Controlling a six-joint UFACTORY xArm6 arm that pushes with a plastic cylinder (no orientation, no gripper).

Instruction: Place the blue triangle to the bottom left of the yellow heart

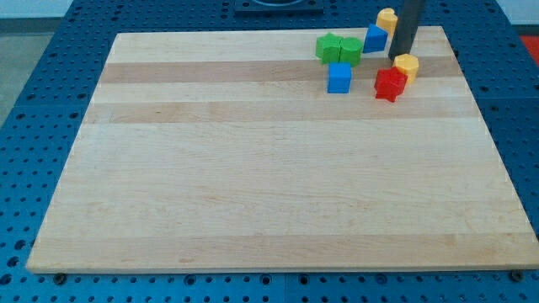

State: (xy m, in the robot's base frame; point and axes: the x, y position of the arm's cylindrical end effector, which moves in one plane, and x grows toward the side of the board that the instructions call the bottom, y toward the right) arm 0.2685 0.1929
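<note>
Pale wooden table point(269, 185) sitting on blue pegboard point(34, 50); blocks clustering at view's top right. We are carrying no jaws, only rod. My tip point(396, 56) is resting just right of blue triangle point(375, 38), just above yellow block point(406, 66), the hexagon. Second yellow block point(386, 18) is sitting above the triangle. We are judging: circle behind the triangle, nudge slowly down-left, avoiding green blocks point(338, 49), red block point(390, 84), blue cube point(339, 77).
</note>
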